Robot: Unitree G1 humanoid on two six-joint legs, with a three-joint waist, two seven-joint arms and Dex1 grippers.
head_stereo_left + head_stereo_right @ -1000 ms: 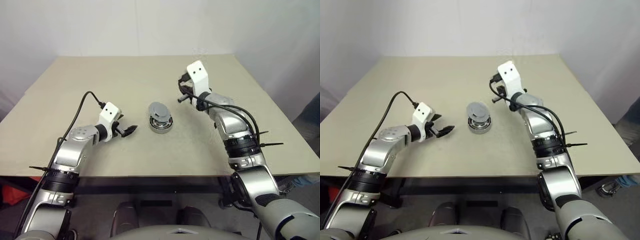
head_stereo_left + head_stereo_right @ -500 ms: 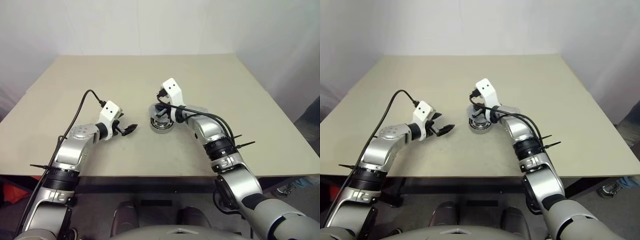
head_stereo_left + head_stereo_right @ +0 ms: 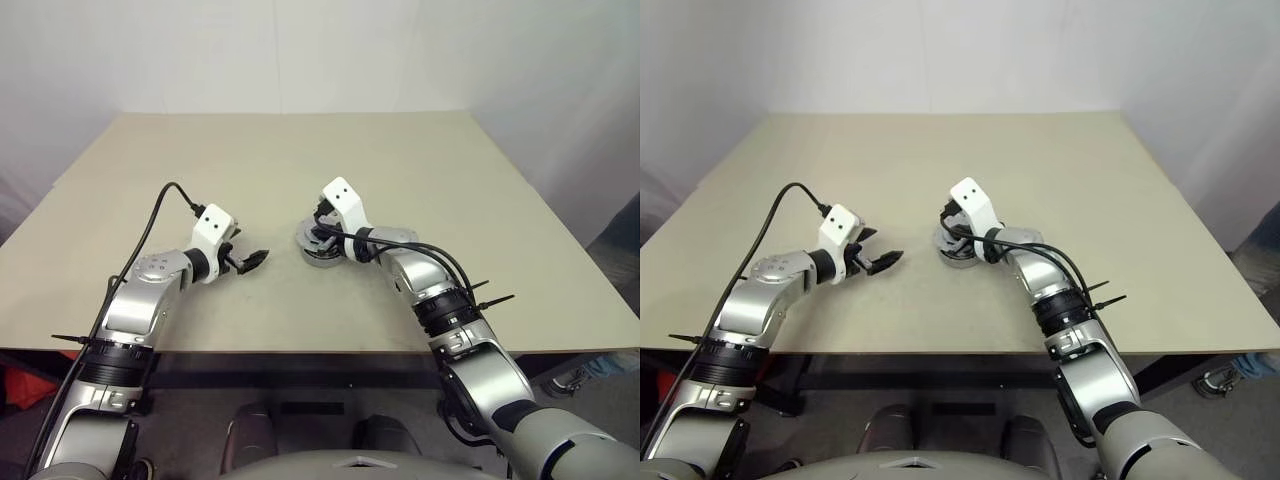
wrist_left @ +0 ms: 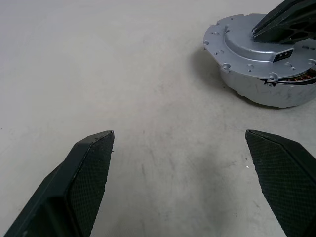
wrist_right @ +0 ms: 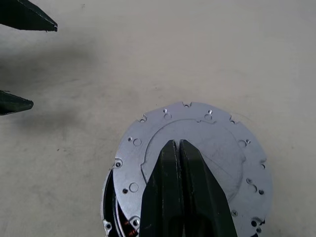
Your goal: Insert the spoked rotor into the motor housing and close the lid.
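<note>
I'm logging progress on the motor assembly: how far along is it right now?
Done, as far as it shows: the lid already lies on the motor housing, so whether the rotor is inside cannot be seen. In hand: the shut right gripper is over the lid's middle. Left: copper windings show under one edge, so the lid may not be fully seated. The left gripper hangs open beside it.

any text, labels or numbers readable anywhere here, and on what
None: no words, numbers, brand marks or signs can be read.
The lid on the motor housing bears only small holes and notches, no lettering.
The shut right gripper, the open left gripper and the table bear no print.
</note>
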